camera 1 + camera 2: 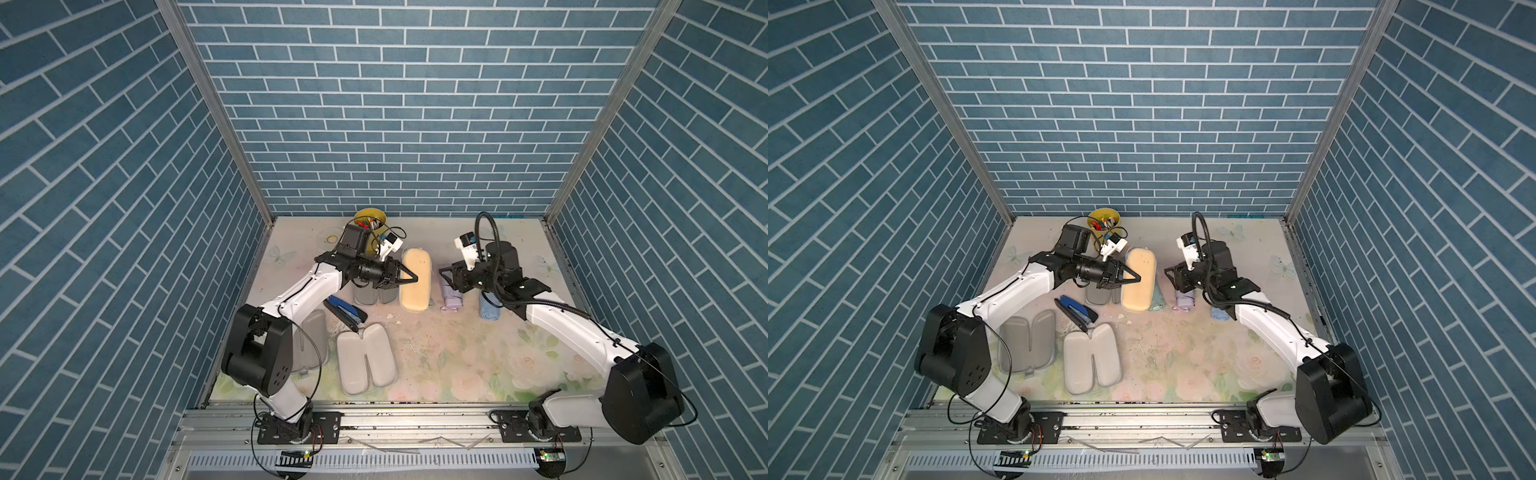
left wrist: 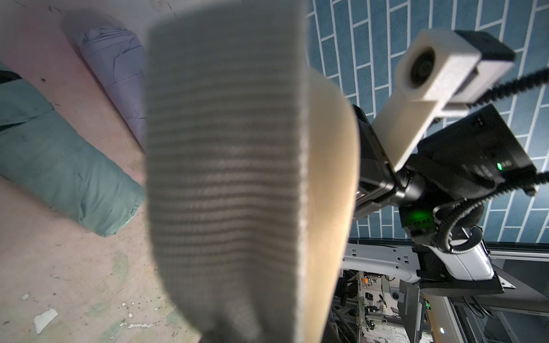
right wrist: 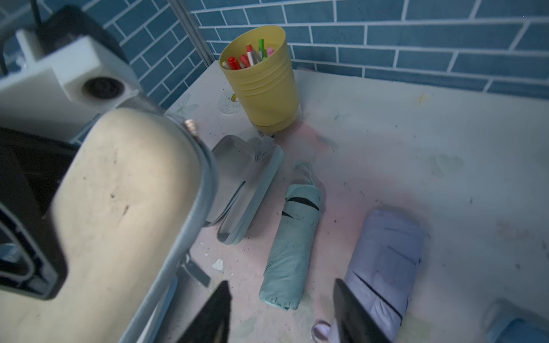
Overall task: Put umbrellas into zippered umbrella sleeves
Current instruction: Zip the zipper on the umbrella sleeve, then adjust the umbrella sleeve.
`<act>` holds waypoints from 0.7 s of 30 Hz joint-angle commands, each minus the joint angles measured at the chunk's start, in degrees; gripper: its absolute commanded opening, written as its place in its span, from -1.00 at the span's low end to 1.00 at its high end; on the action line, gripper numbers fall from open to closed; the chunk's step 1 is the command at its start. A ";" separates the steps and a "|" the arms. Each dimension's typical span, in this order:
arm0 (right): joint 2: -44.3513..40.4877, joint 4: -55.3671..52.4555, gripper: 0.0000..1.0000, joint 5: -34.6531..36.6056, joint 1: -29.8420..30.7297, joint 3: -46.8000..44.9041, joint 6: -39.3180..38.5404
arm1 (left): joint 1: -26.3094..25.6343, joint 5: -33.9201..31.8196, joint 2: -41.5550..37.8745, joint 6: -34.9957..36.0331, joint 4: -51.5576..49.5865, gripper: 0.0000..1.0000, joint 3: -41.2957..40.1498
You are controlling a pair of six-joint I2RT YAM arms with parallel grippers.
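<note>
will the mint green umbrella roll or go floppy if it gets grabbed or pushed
Probably squashy outside: the mint green umbrella is crinkled fabric, so the jaws may sink in first. Its cylindrical shape, lying on its side, suggests a sideways push could roll it toward the lilac umbrella. It looks tightly bundled, so it likely holds shape when lifted.

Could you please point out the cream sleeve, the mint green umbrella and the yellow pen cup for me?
cream sleeve (image 1: 415, 297): in a top view, on its outer shell.
mint green umbrella (image 3: 292, 237): right wrist view, middle of the fabric roll.
yellow pen cup (image 3: 264, 89): right wrist view, ribbed side wall.
</note>
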 commanded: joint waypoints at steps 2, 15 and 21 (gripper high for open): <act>0.44 -0.15 0.61 -22.21 -2.16 3.45 16.02 | -2.20 2.36 0.62 4.37 -0.43 -0.89 2.91; 12.79 17.31 -0.09 -36.17 -0.40 9.11 30.46 | -5.49 8.59 -1.50 0.54 10.02 -0.53 2.68; 9.33 27.86 -0.74 -18.43 -1.35 4.76 41.46 | 3.01 -2.98 -9.48 -31.01 51.38 0.64 -17.32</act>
